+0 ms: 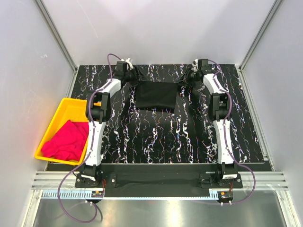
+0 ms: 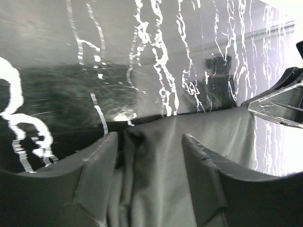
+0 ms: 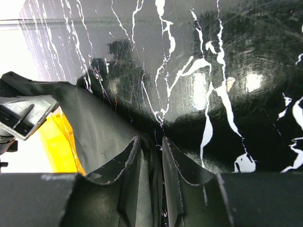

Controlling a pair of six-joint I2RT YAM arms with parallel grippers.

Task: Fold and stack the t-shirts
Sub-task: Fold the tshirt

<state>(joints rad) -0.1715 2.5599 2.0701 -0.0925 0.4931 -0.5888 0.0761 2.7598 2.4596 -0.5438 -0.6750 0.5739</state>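
Note:
The black t-shirt (image 1: 156, 96) lies folded into a rectangle at the far middle of the marbled table. My left gripper (image 1: 134, 78) is at its far left corner. In the left wrist view that gripper (image 2: 150, 137) stands open, with loose black cloth (image 2: 161, 179) lying between the wide-set fingers. My right gripper (image 1: 185, 78) is at the far right corner. Its jaws (image 3: 150, 139) are narrowly open, a fold of the shirt (image 3: 90, 123) slack between them. The pink t-shirt (image 1: 66, 139) lies crumpled in the yellow tray (image 1: 66, 103).
The yellow tray sits at the table's left edge, beside the left arm. White walls and aluminium posts close in the table on three sides. The other gripper shows at the edge of each wrist view (image 2: 279, 104) (image 3: 23, 116).

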